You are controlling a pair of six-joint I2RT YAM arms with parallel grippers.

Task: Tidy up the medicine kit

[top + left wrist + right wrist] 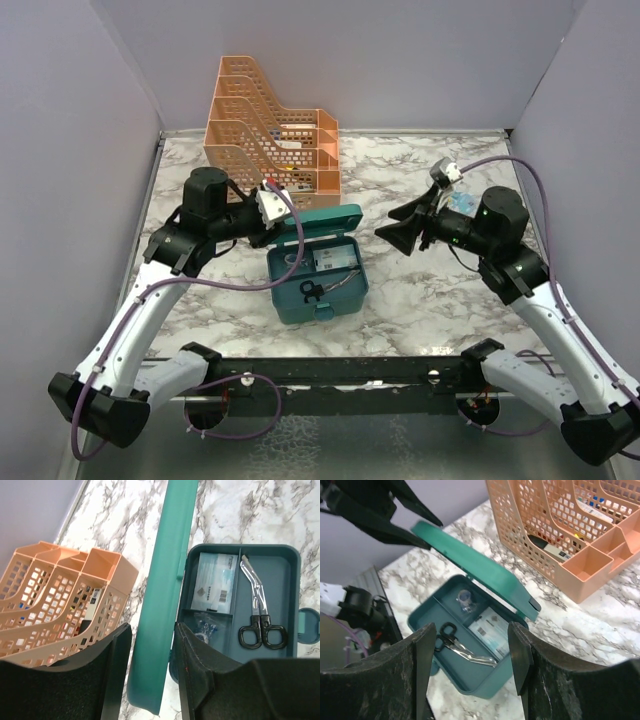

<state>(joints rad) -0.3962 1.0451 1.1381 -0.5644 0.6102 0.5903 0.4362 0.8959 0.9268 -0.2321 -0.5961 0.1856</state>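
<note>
Top external view puts the medicine kit (318,275) centred on the table (430,300) in front of the orange rack (270,130), its lid (325,222) pinched up by the left gripper (152,630), seemingly so the tray (280,590) lies reachable for the right gripper (392,228) hovering alongside, jaws apart and empty.

This is a robotics lab test cell. Plain pale lavender panels (60,150) wall in a marble-patterned tabletop (430,300) at 9, 12 and 3 o'clock. A left arm (140,320) and a right arm (560,320), both white and black, are bolted to a black rail (340,372) at 6 o'clock.
</note>
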